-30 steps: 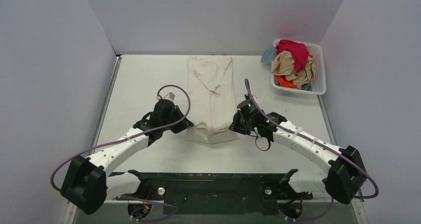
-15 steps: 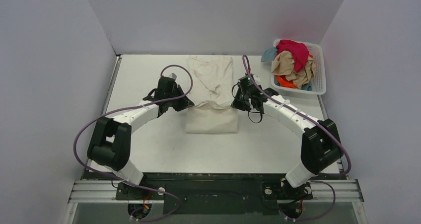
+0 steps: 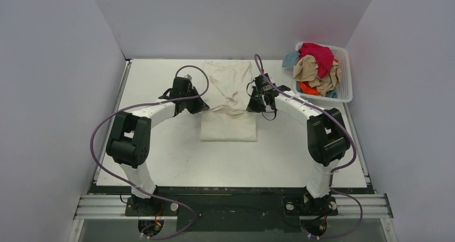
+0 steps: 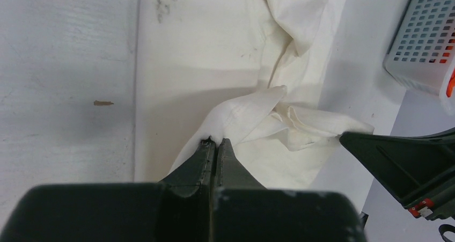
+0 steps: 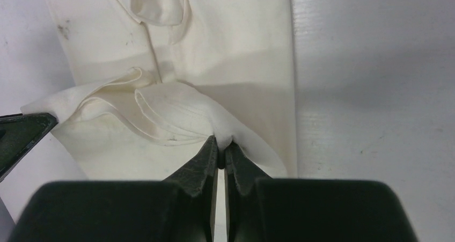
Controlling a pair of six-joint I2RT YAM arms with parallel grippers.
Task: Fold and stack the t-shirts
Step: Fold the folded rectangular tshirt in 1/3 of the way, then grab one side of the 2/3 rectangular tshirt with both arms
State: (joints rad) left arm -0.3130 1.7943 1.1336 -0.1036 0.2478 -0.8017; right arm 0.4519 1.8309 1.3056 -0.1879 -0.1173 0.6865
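Observation:
The cream-white t-shirt (image 3: 229, 100) lies as a long folded strip in the middle of the table. My left gripper (image 3: 204, 108) is shut on its near left corner (image 4: 236, 113). My right gripper (image 3: 250, 107) is shut on its near right corner (image 5: 177, 110). Both hold the near end lifted and folded back over the strip's middle. The other t-shirts, magenta-red (image 3: 317, 56), tan (image 3: 314, 70), orange (image 3: 307, 87) and pale blue (image 3: 290, 58), lie heaped in the white basket (image 3: 346, 81) at the far right.
The white slatted basket also shows in the left wrist view (image 4: 426, 43), to the right of the shirt. White walls close in the table on three sides. The arms' purple cables arch above the table.
Both grippers have carried the shirt's near end away from the front edge toward the back, folding it over the strip. Both arms have stretched forward.

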